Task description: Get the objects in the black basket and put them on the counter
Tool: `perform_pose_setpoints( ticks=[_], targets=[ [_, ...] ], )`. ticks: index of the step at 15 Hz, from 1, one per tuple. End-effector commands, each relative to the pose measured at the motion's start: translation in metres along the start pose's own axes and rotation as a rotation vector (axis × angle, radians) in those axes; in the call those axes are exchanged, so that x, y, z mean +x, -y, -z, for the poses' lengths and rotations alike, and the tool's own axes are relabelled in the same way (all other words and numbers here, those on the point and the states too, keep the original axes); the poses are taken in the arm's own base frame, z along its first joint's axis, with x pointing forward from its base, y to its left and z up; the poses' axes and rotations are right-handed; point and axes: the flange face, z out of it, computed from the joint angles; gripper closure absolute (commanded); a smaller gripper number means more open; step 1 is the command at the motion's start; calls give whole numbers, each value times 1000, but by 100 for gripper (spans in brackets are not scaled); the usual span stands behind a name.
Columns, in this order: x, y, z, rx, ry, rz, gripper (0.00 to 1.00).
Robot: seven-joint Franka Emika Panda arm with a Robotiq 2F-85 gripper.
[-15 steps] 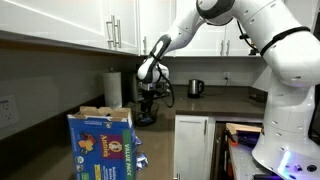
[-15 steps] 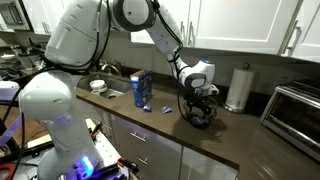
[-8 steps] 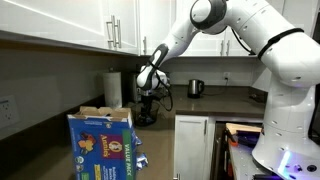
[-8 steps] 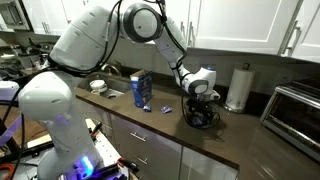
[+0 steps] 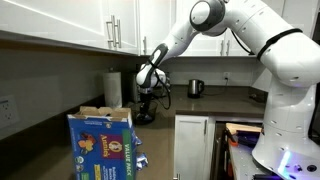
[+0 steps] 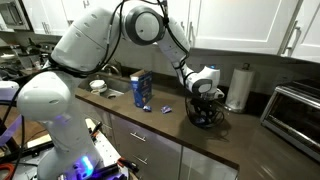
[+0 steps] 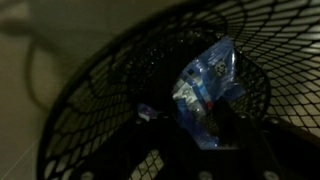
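Note:
The black basket (image 5: 147, 116) (image 6: 205, 117) stands on the counter (image 6: 150, 122) beside a paper towel roll. My gripper (image 5: 147, 101) (image 6: 205, 102) reaches down into it from above. In the wrist view a crumpled blue packet (image 7: 205, 80) lies inside the basket's wire wall (image 7: 80, 80). My gripper (image 7: 198, 132) shows there only as dark shapes on either side of the packet's lower end. Whether the jaws press on the packet is lost in the dark. A small blue item (image 6: 165, 108) lies on the counter left of the basket.
A blue-and-yellow cardboard box (image 6: 141, 90) (image 5: 103, 145) stands on the counter. The paper towel roll (image 6: 238, 88) (image 5: 113, 88) and a silver toaster oven (image 6: 295, 115) sit beyond the basket. There is a kettle (image 5: 195, 88) farther along and a bowl (image 6: 97, 87) near the box.
The gripper has sunk a little deeper into the basket. The arm's elbow has swung over. The basket has shifted a little toward the paper towel roll, and the box has not moved.

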Motion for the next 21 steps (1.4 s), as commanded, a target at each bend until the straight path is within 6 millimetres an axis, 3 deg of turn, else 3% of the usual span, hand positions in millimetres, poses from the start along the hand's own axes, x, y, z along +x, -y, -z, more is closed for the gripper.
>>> perform_pose_setpoints(
  ticks=[1,4,10,12,14,17,21],
  targets=[
    [0,12,3,12,12,14,87],
    [0,31,4,27,31,9,99],
    [-19,87,13,22,70,-2,98],
    [-20,72,46,14,93,-12,99],
    [-24,66,63,-8,117,-19,98],
    [-29,42,95,-45,148,-38,98],
    [-33,42,133,-7,176,-46,98]
  ],
)
